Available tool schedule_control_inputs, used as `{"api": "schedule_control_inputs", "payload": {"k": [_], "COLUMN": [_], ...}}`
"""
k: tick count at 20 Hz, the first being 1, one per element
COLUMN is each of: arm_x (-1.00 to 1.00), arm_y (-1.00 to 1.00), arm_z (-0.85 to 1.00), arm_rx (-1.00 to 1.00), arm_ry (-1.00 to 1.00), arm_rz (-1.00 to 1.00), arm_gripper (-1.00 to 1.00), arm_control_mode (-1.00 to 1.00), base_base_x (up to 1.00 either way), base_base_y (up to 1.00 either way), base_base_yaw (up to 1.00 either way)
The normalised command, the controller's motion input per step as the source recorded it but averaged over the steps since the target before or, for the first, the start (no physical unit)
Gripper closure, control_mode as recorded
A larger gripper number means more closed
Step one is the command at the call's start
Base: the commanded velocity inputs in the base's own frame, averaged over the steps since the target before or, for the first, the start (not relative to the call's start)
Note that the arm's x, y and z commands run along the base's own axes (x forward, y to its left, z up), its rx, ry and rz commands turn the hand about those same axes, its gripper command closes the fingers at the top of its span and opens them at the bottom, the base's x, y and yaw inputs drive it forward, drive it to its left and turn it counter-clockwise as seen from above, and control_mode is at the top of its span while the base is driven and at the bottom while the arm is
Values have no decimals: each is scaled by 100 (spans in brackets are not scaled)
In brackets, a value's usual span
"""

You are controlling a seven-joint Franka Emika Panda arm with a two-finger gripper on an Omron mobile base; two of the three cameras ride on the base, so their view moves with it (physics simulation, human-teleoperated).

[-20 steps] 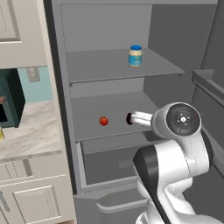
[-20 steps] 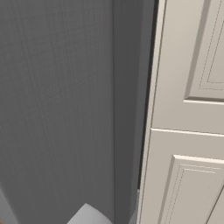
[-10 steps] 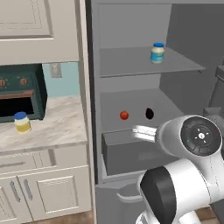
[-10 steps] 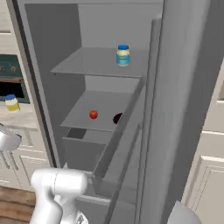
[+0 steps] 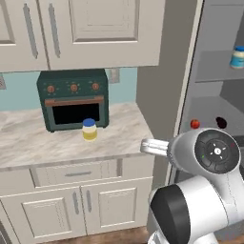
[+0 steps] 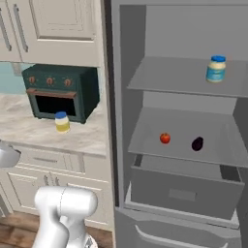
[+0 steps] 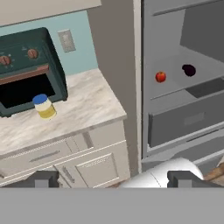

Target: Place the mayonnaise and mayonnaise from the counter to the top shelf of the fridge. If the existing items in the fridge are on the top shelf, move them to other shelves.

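Observation:
One mayonnaise [image 6: 61, 122] jar with a blue lid stands on the counter [image 5: 28, 140] in front of the toaster oven; it also shows as the jar [image 5: 89, 129] [image 7: 44, 106]. The other mayonnaise [image 6: 216, 69] [image 5: 237, 57] stands on the top shelf [image 6: 164, 77] of the open fridge [image 6: 123, 97]. A red-orange fruit [image 6: 165, 138] [image 7: 160, 77] and a dark purple one [image 6: 197, 144] [image 7: 189, 70] lie on the shelf below. My gripper [image 7: 113, 179] is open, its fingertips [image 7: 41, 178] wide apart, holding nothing, well back from the counter and the fridge.
A dark green toaster oven [image 5: 72, 99] stands at the back of the counter under cream wall cabinets [image 5: 86, 28]. The fridge's grey drawer [image 6: 184, 189] is pulled partly out below the fruit shelf. Cream base cabinets [image 5: 71, 200] sit under the counter.
The whole picture has shifted: the base has backed off from the fridge and turned toward the counter. The jars and the fruit stay where they were.

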Motion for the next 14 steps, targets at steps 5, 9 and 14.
{"api": "schedule_control_inputs", "payload": {"k": [5,9,14], "arm_x": [0,0,0], "arm_y": [0,0,0], "arm_z": [0,0,0], "arm_rx": [0,0,0], "arm_ry": [0,0,0], "arm_rz": [0,0,0], "arm_gripper": [-100,-100,-100], "arm_control_mode": [100,100,100], "base_base_x": [50,38,1], "base_base_y": [76,24,0], "base_base_yaw": [0,0,0]}}
